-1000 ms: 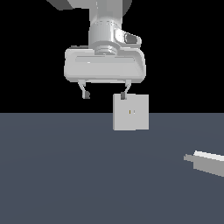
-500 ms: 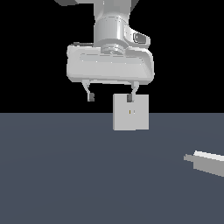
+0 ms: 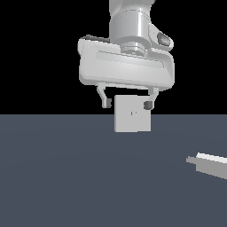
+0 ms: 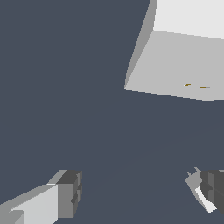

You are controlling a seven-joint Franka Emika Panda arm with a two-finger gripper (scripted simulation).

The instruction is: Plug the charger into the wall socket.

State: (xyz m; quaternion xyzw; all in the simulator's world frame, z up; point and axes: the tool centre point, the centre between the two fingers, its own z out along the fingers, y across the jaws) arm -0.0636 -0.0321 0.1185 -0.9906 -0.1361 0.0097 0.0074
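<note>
Charger [image 3: 208, 163] untouched, lying flat on tabletop [image 3: 66, 177] at exterior view's right edge, well apart from fingers [image 3: 106, 103]. Fingers spread wide, nothing between them, hanging above tabletop just in front of wall socket [image 3: 132, 114]. Socket upright at tabletop's far edge, two small yellowish holes at centre. Charger's narrower end turned toward exterior view's left.

We see gripper [image 3: 127, 104] hanging high over dark grey floor [image 3: 66, 177], fingers spread wide — nothing between them. Wall socket [image 3: 132, 114] stands upright behind fingertips, two tiny yellowish holes at its centre; contact with fingers we cannot tell. Charger [image 3: 209, 163] lies on floor toward 4 o'clock from socket, at the exterior view's right edge — well apart, partly cropped.
</note>
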